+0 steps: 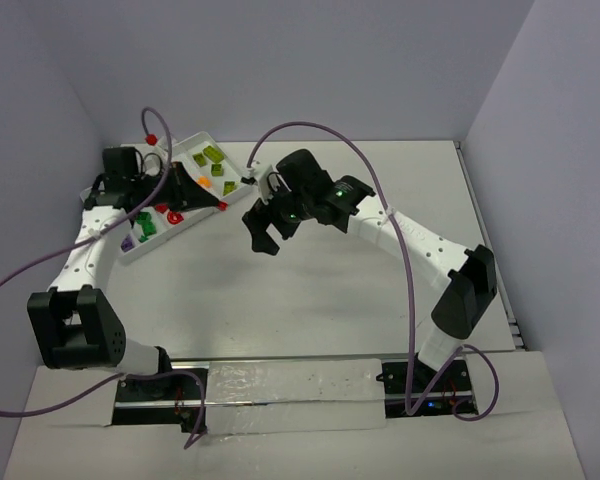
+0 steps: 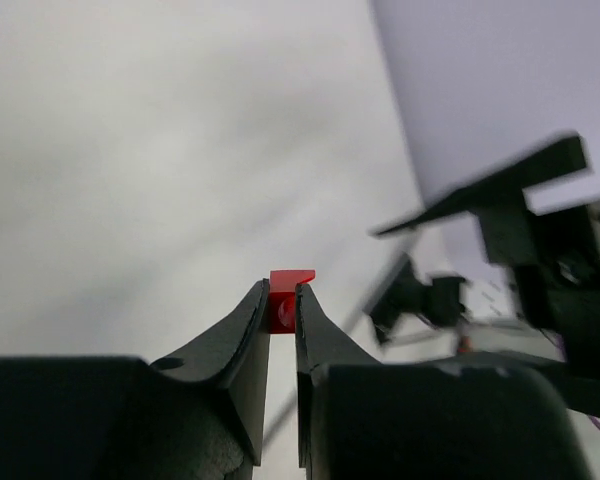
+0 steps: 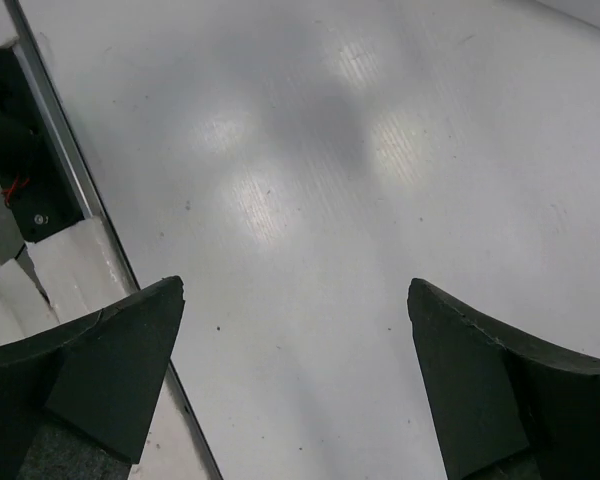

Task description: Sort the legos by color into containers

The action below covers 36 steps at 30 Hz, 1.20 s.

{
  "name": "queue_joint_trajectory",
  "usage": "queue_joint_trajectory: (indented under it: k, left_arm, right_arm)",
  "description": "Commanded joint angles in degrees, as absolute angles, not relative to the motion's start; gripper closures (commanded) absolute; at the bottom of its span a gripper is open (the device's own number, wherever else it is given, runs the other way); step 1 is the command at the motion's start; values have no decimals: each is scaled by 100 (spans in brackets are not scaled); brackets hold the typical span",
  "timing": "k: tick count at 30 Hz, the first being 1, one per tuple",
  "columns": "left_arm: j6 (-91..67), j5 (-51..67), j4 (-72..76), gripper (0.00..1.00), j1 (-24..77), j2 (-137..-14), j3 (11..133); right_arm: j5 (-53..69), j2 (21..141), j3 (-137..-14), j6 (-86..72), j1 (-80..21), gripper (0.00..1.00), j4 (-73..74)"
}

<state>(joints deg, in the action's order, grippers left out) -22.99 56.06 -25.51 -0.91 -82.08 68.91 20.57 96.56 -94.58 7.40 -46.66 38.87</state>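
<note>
The white tray lies at the far left and holds lime bricks, olive-yellow bricks, an orange brick, red bricks, a green brick and a purple brick in its long compartments. My left gripper is at the tray's right edge, shut on a small red brick pinched at its fingertips. My right gripper hangs open and empty over bare table, just right of the tray.
The two grippers are close together near the tray's right edge. A metal rail and an arm base run along the left of the right wrist view. Purple cables arc above both arms. Walls close in the table at the back and on both sides.
</note>
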Motion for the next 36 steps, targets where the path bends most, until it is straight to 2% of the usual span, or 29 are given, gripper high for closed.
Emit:
queue_joint_trajectory:
  k: [1,5,12,22,29,32,36]
  left_arm:
    - [-794,4196,-3549,100,-809,-8553,7697]
    - [-156,3008,-3347,100,-1029,-8982,7995]
    - [288,1805,-2671,100,-1269,-10268,8678]
    - [332,1272,-2218,94,-1290,-11453,9561]
    - [300,1118,-2053,82,-1292,-11961,9899]
    - [331,1081,-2101,73,-1292,-12111,10083]
    - [334,1187,-2070,53,-1297,-12120,10149]
  right_arm:
    - [2225,9119,-9210,826,-4332,0,3581]
    - [2421,8965,-8929,817,-3953,0,3467]
    - [2400,8991,-8877,787,-3338,0,3519]
    - [2452,8991,-8725,747,-2839,0,3577]
    - [2486,9081,-8758,721,-2804,0,3598]
    - [2473,9105,-8789,721,-2804,0,3630]
    - [2474,9106,-8762,716,-2804,0,3629]
